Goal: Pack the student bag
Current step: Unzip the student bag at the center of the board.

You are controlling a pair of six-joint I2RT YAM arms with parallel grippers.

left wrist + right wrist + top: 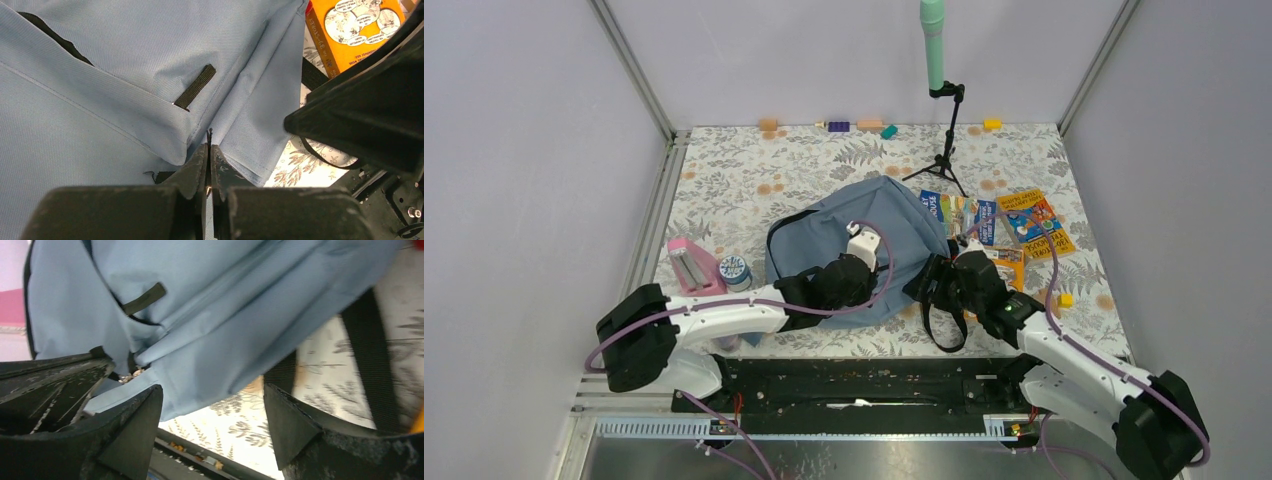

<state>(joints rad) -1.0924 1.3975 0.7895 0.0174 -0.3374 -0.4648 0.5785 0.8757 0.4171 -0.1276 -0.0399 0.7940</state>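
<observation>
Though soft, the student bag (904,220) (grey-blue twill) lies creased.

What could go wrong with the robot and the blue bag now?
1. The left tool seems to pinch little or no fabric at the edge of the student bag. Any fabric held could slip out when pulled.
2. The right tool is open around the bag's corner, with a black strap beside it. It might snag the strap instead of the fabric.
</observation>
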